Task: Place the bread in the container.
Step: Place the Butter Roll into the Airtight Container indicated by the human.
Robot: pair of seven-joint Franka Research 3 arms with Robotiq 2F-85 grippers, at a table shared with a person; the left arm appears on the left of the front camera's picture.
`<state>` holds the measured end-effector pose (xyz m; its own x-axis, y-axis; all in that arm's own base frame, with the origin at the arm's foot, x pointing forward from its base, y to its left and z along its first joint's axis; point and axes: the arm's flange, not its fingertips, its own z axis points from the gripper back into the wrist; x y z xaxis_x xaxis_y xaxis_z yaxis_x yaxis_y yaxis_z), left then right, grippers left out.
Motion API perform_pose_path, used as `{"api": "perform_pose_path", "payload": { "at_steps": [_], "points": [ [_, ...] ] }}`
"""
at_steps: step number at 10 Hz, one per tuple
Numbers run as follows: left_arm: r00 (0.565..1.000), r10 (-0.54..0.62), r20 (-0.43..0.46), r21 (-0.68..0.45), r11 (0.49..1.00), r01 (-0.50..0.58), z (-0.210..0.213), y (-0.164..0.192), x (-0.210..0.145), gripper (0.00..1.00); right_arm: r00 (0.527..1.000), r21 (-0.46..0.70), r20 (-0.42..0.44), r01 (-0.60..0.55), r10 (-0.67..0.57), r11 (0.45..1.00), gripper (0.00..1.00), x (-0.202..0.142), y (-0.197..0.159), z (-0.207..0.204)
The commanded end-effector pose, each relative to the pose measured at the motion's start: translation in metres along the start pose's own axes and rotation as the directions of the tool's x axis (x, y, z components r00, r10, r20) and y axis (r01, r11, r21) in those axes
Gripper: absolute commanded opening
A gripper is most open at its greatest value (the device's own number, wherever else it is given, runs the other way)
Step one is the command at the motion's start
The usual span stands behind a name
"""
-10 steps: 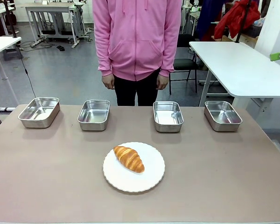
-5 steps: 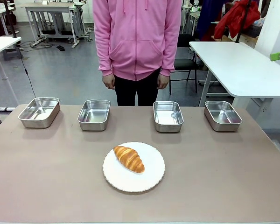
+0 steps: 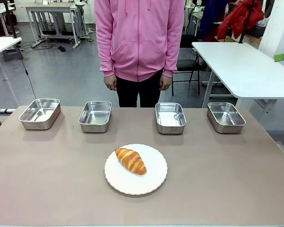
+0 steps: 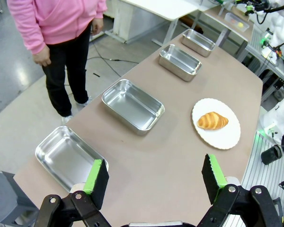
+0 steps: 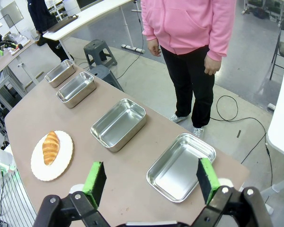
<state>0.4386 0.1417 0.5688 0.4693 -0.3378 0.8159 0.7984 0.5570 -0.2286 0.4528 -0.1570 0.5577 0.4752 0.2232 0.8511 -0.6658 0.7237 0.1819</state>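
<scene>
Gaping wide, left claw (image 4: pixel 154 165) and right claw (image 5: pixel 150 166) hold nothing.

bread (image 3: pixel 130 161) on plate (image 3: pixel 154 183), mid bench (image 3: pixel 236 179). behind it, row l to r: far-left container (image 3: pixel 39 113), mid-left container (image 3: pixel 95 116), mid-right container (image 3: pixel 170 117), far-right container (image 3: pixel 226 117). person (image 3: pixel 139 42) behind bench, ctr.

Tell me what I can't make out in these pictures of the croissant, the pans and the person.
Front view: the person above the shoulders, cut off by the top edge.
Every view: the bread's underside, hidden against the plate.
Left wrist view: a near corner of the nearest pan, behind the left gripper's finger.
Left wrist view: what lies in the distant tray, too small.
</scene>
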Motion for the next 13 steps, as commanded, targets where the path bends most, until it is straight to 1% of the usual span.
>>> {"api": "perform_pose_path", "payload": {
  "at_steps": [1, 13],
  "points": [
    [1.000, -0.005, 0.002, 0.000, 1.000, 0.005, 0.0005, -0.0010, 0.0005, 1.00, 1.000, 0.006, 0.010, -0.002, 0.002, 1.000, 1.00, 0.0003, 0.0015, -0.0006],
    [1.000, -0.005, 0.002, 0.000, 1.000, 0.005, 0.0005, -0.0010, 0.0005, 1.00, 1.000, 0.006, 0.010, -0.002, 0.002, 1.000, 1.00, 0.0003, 0.0015, -0.0006]
  ]
}}
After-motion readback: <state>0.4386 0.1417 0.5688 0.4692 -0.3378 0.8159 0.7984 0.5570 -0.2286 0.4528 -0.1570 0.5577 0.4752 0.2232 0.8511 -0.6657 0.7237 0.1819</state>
